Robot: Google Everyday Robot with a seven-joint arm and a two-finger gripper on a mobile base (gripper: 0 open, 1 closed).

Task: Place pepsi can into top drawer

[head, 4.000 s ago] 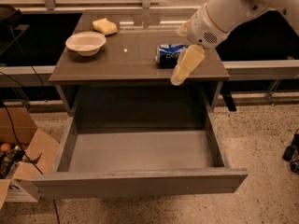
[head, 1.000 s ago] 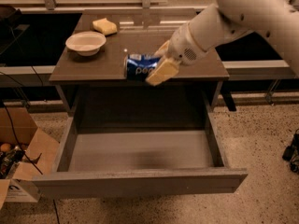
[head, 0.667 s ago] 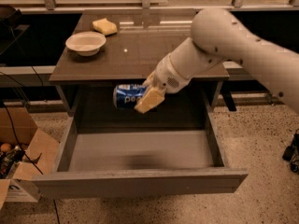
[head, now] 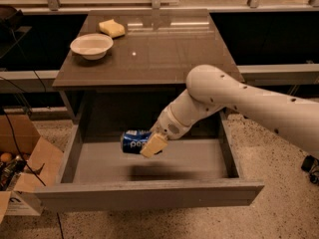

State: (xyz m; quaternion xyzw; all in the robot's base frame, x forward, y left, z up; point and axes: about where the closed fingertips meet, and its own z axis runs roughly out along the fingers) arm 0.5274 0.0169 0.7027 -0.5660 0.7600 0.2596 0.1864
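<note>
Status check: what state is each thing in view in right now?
gripper: over the top drawer, shut on the pepsi can.
pepsi can: on its side, held above the drawer floor.
top drawer: pulled open.
white bowl: upright on the table.
cardboard box: flaps open, on the floor.

White lettering marks the pepsi can (head: 131, 141) the gripper (head: 148, 143) holds over the drawer (head: 149, 194).

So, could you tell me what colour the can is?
Blue with white lettering, seen in the camera view: the can sits in the gripper over the drawer.
</note>
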